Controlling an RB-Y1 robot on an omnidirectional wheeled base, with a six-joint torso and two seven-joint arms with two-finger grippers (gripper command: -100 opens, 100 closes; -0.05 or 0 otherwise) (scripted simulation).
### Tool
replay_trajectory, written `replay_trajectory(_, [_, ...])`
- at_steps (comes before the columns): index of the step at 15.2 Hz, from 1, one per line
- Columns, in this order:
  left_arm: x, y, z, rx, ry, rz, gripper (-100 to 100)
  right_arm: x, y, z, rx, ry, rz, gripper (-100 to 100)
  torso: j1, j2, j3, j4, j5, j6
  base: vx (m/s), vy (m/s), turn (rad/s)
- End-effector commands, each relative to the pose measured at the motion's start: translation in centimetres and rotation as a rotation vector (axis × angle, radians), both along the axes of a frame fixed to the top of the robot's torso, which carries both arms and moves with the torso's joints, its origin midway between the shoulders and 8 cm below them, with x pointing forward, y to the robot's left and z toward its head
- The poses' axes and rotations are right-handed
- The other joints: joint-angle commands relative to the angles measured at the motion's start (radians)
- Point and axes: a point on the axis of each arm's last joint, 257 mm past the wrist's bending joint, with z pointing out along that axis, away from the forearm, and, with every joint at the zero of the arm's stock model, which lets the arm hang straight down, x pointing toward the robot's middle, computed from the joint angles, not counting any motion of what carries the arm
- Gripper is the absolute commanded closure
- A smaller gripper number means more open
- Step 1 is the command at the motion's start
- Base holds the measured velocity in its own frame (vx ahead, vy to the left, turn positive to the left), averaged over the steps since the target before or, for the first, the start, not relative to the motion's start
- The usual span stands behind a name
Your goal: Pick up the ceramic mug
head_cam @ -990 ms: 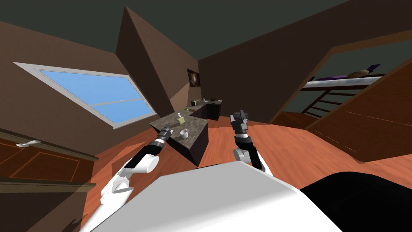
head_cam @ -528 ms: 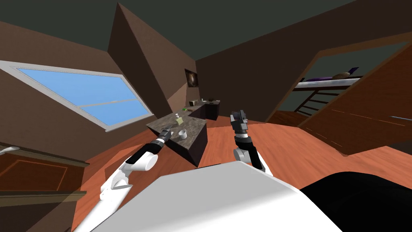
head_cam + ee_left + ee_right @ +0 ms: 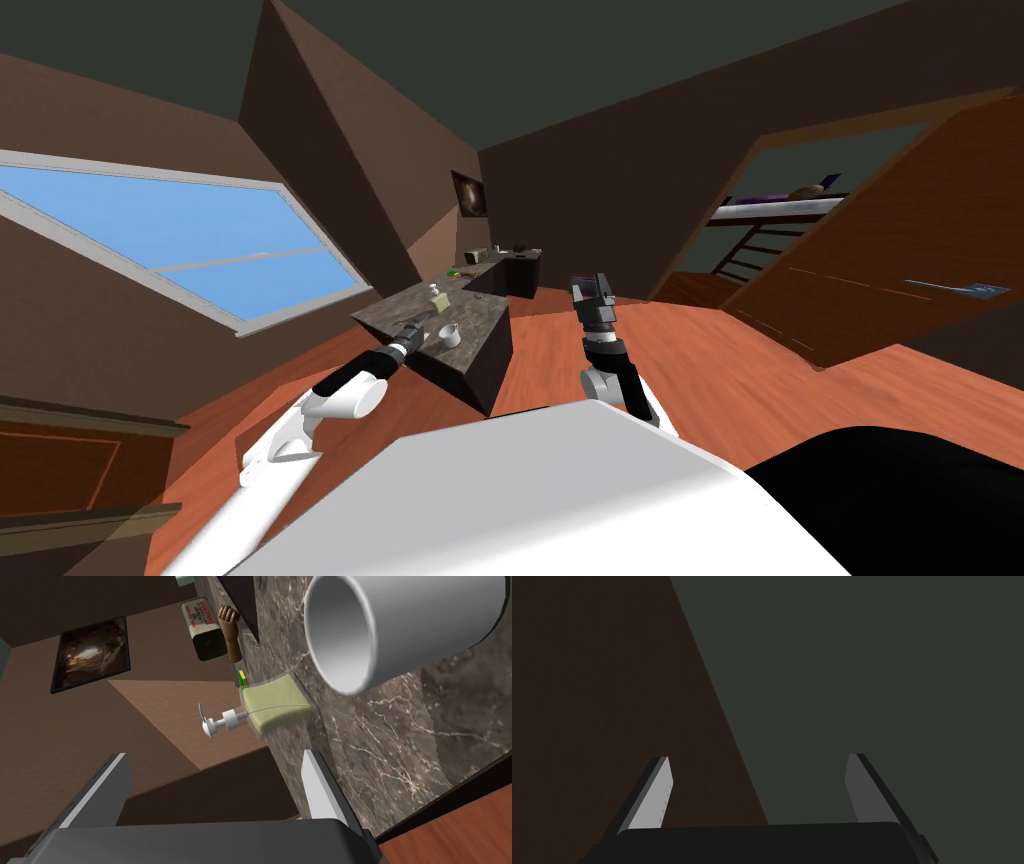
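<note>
A plain white mug [image 3: 451, 335] stands upright on the dark marble counter [image 3: 392, 308], near its front edge. My left gripper [image 3: 422, 321] hovers over the counter just left of the mug, a short way from it. In the left wrist view the mug [image 3: 400, 626] shows large, its open mouth turned to the camera. It lies ahead of the open left gripper [image 3: 215, 776] and outside the gap, beyond one finger [image 3: 320, 786]. My right gripper [image 3: 592, 282] is raised over the floor to the right, open [image 3: 757, 786] and empty.
A yellow-green soap dispenser [image 3: 272, 706] with a white pump stands on the marble top [image 3: 390, 726] beyond the gripper. Farther back are a tin [image 3: 204, 631] and a small wooden hand [image 3: 230, 631]. A lower dark cabinet [image 3: 520, 270] adjoins the counter. An open doorway [image 3: 770, 240] is at the right.
The whole head view has slid left as I turned. My left arm has reached a little farther over the counter toward the mug. Both grippers stay open.
</note>
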Motion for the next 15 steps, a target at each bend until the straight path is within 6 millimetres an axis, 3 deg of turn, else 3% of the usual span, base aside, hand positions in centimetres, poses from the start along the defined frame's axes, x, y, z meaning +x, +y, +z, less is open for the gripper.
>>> replay_trajectory(1, [0.2,0.5,-0.9,0.001,0.049,0.006,-100,0.0,0.0,0.0,0.0,0.0,0.0,0,0.0,0.0,0.0,0.0,0.0,0.0,-0.008,-0.004,-0.177])
replay_trajectory(15, [-1.1,3.4,-5.6,0.011,0.316,0.045,-100,0.0,0.0,0.0,0.0,0.0,0.0,0,0.0,0.0,0.0,0.0,0.0,-0.001,-0.003,-0.002,-0.078])
